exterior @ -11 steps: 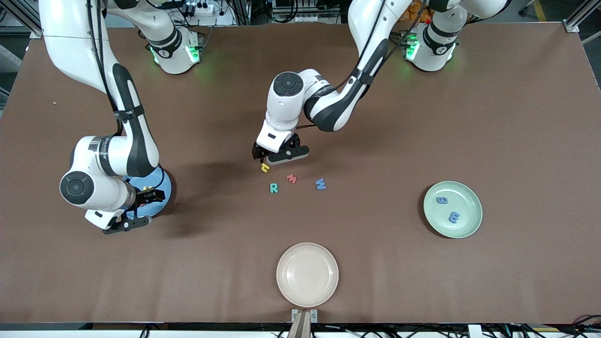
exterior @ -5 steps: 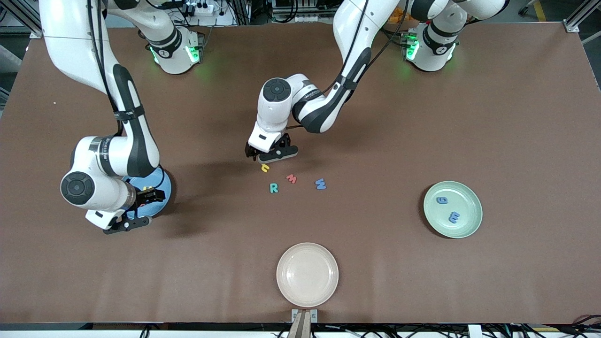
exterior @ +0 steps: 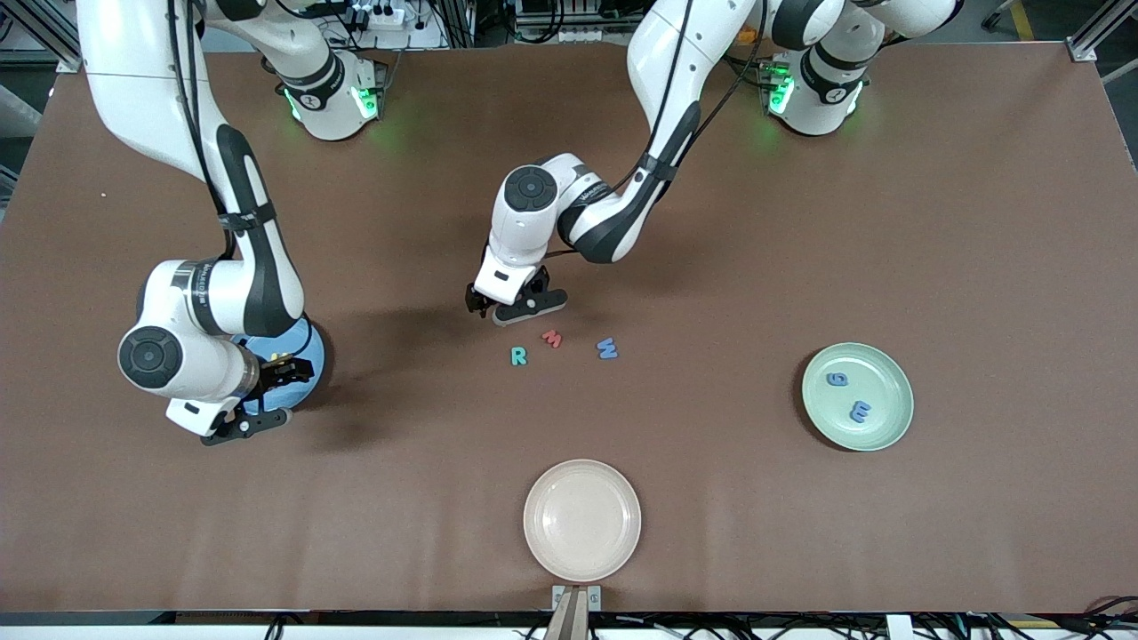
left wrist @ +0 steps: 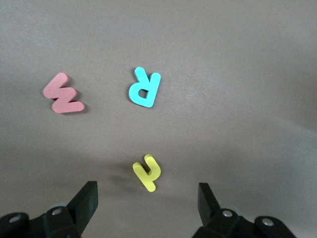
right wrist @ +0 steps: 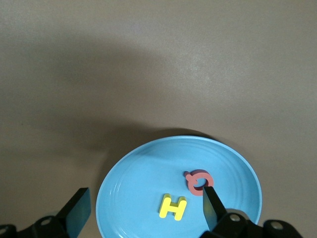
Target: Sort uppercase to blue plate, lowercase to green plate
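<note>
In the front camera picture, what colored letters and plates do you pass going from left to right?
blue plate → teal R → red m → cream plate → blue W → green plate

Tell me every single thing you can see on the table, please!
blue plate: one, sky blue, at the right arm's end, holding a yellow H and a red-pink Q.
green plate: one, pale green, on the left arm's side, holding a blue g and a blue m.
cream plate: one, nearest the front camera.
loose letters mid-table: teal R, red m, blue W, yellow hooked letter.
left gripper: open, over the yellow hooked letter.
right gripper: open, over the blue plate.
</note>
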Available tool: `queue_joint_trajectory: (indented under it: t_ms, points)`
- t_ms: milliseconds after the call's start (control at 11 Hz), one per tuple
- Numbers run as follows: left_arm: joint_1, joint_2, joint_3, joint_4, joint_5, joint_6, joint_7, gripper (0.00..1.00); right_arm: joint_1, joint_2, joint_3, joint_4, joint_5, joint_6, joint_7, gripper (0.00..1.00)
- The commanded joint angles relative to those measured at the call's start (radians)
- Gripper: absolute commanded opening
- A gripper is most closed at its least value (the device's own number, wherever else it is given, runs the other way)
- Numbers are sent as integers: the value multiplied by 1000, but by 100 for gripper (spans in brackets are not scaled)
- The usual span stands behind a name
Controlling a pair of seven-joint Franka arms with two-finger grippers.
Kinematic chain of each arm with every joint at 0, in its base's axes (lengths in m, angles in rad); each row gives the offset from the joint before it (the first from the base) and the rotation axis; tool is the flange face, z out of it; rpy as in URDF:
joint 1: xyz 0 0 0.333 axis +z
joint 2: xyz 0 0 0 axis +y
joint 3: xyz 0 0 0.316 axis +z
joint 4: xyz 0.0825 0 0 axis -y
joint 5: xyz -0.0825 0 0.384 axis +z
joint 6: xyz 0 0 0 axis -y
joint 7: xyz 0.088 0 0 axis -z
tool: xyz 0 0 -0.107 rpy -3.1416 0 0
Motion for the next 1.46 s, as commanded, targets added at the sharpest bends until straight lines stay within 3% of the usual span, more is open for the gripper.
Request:
queue_joint_trajectory:
  t_ms: [0, 822, 1004, 1370]
  points:
    - [-22, 47, 37, 58, -74, -3, 20, 85, -11, 3, 6, 3, -2, 7, -52, 100]
    - [-22, 96, 61, 122, -99, -81, 20, 72, 2, 6, 6, 2, 0, 7, -62, 100]
    - [-22, 107, 63, 137, -99, -81, 20, 64, -1, 6, 6, -1, 0, 7, -62, 100]
    - [-22, 140, 63, 174, -100, -79, 21, 65, 2, 6, 6, -1, 0, 7, -62, 100]
